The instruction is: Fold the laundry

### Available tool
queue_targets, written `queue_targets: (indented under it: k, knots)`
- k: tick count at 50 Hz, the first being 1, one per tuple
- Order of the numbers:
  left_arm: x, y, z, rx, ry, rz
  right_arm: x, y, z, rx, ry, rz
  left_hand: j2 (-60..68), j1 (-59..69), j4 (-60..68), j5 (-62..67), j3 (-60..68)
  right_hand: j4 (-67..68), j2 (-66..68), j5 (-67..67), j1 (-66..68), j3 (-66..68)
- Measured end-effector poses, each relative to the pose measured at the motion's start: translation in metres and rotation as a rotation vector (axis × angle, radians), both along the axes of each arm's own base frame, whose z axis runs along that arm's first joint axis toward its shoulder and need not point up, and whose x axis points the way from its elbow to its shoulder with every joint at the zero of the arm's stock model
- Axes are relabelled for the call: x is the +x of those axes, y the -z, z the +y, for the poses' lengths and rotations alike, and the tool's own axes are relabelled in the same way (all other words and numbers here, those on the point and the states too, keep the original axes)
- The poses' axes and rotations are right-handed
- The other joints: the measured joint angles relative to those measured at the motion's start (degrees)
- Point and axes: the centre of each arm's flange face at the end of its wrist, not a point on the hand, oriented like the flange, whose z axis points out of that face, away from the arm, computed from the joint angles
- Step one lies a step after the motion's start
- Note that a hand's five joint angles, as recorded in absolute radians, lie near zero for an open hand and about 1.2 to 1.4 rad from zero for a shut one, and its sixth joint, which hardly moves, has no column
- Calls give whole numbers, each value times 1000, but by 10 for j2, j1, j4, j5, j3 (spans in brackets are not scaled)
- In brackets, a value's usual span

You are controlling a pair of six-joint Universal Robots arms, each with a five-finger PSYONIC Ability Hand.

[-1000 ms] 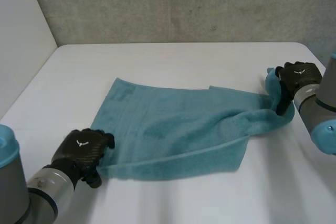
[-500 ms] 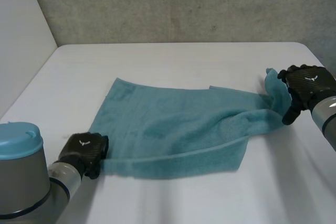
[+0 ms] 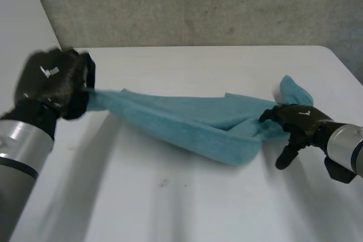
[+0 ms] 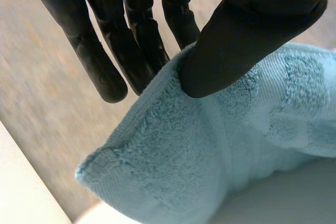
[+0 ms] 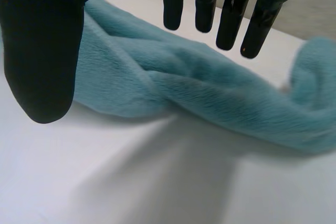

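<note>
- Left hand (image 3: 54, 83) pinches a corner of the towel (image 3: 193, 123) between thumb and fingers (image 4: 142, 35), raised above the table (image 3: 170, 196).
- Right hand (image 3: 298, 123), fingers spread, grips nothing; the unheld end of the towel will likely drag and bunch.

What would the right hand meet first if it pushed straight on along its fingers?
Most likely the teal towel: its bunched ridge lies just past the fingertips of the right hand, before any bare table. Depth is unclear, so the fingertips may be touching it.
</note>
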Motion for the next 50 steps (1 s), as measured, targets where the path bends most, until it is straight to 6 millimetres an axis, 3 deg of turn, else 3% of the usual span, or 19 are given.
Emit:
queue_targets:
  k: [7, 22, 26, 28, 33, 35, 38, 45, 48, 50]
  knots:
    - [-5, -40, 13, -106, 39, 52, 12, 3, -6, 122, -44, -156, 0, 1, 0, 0, 0, 61, 56, 52, 56, 62]
    - [-16, -75, 19, -192, 86, 111, 55, 38, -14, 170, -92, -220, 0, 2, 0, 0, 0, 161, 161, 143, 141, 163]
    - [-16, -80, 18, -206, 84, 120, 61, 42, -11, 173, -104, -216, 0, 2, 0, 0, 0, 260, 265, 240, 226, 259]
    - [-16, -85, 17, -219, 82, 127, 65, 44, -9, 172, -109, -213, 0, 2, 0, 0, 0, 441, 449, 422, 377, 438]
    - [-16, -90, 15, -234, 76, 135, 64, 41, -12, 149, -83, -213, 0, 4, 0, 0, 0, 508, 499, 481, 409, 503]
    - [-15, -92, 14, -242, 71, 139, 61, 33, -15, 119, -58, -212, 0, 4, 0, 0, 0, 508, 499, 482, 409, 503]
    - [-13, -96, 11, -252, 60, 142, 56, 7, -21, 29, -19, -219, 0, 5, 0, 3, 0, 508, 499, 485, 415, 503]
    - [-6, -99, -1, -263, 17, 141, 21, -105, -28, -307, 85, -244, 0, 5, 0, 5, 0, 509, 499, 494, 424, 503]
    - [-2, -98, -6, -261, -3, 140, 10, -134, -23, -380, 94, -222, 0, 5, 0, 5, 0, 509, 499, 495, 424, 504]
    - [-1, -97, -9, -256, -10, 141, 7, -141, -21, -393, 87, -203, 0, 5, 0, 5, 0, 509, 499, 495, 424, 504]
